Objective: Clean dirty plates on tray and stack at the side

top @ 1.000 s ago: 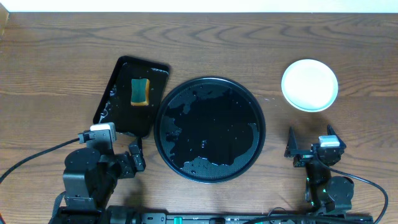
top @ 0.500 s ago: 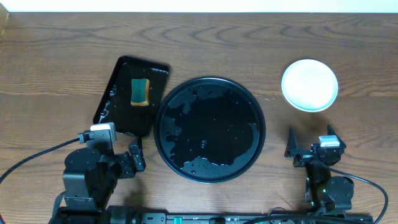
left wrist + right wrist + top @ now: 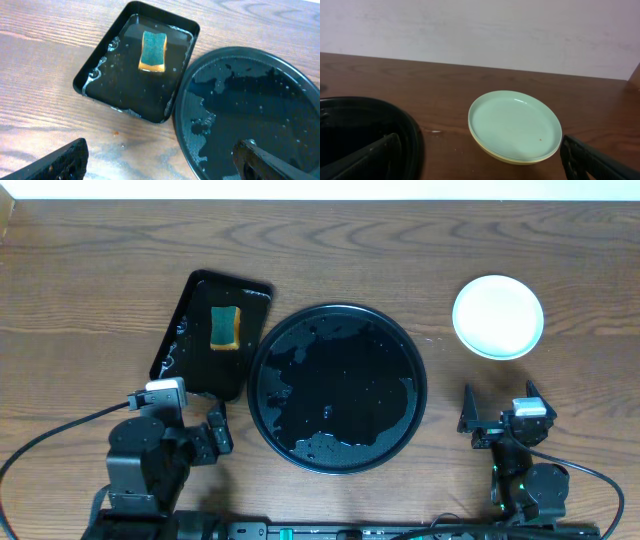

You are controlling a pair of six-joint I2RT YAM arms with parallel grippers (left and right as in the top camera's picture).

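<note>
The plates (image 3: 498, 316) sit stacked on the bare wood at the back right; in the right wrist view the stack (image 3: 515, 125) shows a pale turquoise plate on top and a pale yellow one at the bottom. The large round black tray (image 3: 337, 387) lies wet in the middle with no plate on it; it also shows in the left wrist view (image 3: 260, 115). My left gripper (image 3: 217, 433) is open and empty near the table's front, left of the tray. My right gripper (image 3: 497, 420) is open and empty in front of the stack.
A smaller rectangular black tray (image 3: 190, 345) with a green-yellow sponge (image 3: 226, 327) stands left of the round tray. Water patches lie in both black trays. A pale wall runs behind the table.
</note>
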